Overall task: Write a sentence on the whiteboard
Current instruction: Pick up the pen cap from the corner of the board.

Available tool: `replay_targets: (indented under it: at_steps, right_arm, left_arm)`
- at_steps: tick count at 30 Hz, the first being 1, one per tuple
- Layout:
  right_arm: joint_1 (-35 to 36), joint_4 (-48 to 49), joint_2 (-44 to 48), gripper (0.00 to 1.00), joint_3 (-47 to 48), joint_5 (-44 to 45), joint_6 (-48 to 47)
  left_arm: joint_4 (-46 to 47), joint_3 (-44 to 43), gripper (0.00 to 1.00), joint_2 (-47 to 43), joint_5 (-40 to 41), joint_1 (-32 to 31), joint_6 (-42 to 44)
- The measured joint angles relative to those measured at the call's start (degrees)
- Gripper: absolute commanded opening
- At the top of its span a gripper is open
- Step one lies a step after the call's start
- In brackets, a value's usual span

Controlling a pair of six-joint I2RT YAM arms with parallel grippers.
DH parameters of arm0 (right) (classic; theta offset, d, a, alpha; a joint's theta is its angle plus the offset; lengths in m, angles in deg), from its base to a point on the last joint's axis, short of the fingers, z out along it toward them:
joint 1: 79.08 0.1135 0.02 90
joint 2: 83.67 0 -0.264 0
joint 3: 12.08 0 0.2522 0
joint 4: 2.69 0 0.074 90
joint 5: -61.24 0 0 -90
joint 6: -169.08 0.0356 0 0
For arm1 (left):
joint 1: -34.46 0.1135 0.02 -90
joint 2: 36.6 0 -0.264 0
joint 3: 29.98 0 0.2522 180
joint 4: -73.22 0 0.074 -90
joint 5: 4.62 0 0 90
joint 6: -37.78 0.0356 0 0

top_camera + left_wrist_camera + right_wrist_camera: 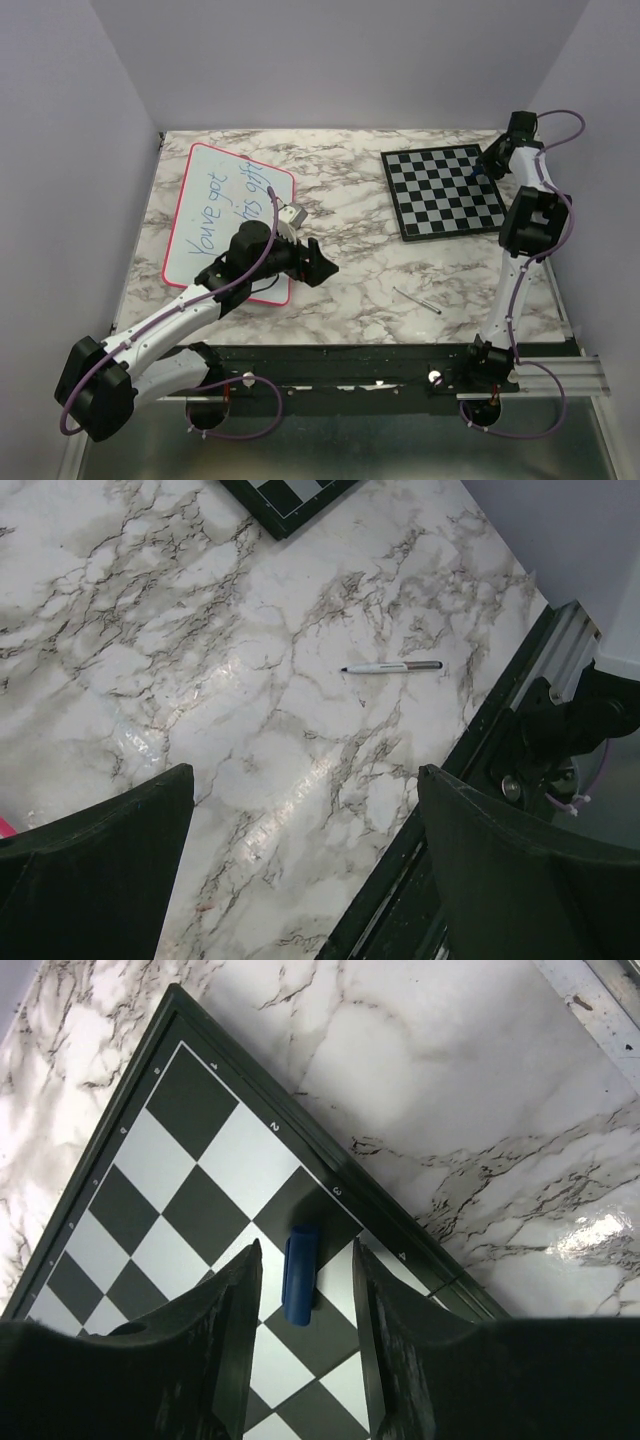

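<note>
The whiteboard [196, 262] lies at the table's left, pink-rimmed, with the sentence [226, 205] in thin blue handwriting in two lines. My left gripper [326, 266] hovers just off the board's right edge, open and holding nothing [305, 775]. A thin white pen [417, 300] lies on the marble to its right, also in the left wrist view [392, 667]. My right gripper [307, 1250] is low over the chessboard [150, 1200], half open. A small blue cap [299, 1272] lies flat between its fingers, touching neither.
The chessboard [440, 190] lies at the back right, its corner in the left wrist view [285, 500]. The small grey block [291, 216] by the whiteboard's right rim is my left wrist camera. The black base rail [350, 365] runs along the near edge. Walls close in on three sides.
</note>
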Motion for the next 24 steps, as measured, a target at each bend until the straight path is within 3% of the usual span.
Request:
replay_targets:
  at_steps: [15, 24]
  right_arm:
    - [1.3, -7.0, -5.6, 0.35, 10.2, 1.5, -3.8]
    - [1.6, -8.6, -5.5, 0.29, 9.9, 1.5, -6.7]
  left_arm:
    - [-1.8, 0.0, 0.99, -1.6, 0.6, 0.0, 1.4]
    - [-2.9, 0.0, 0.99, -3.9, 1.1, 0.0, 1.7]
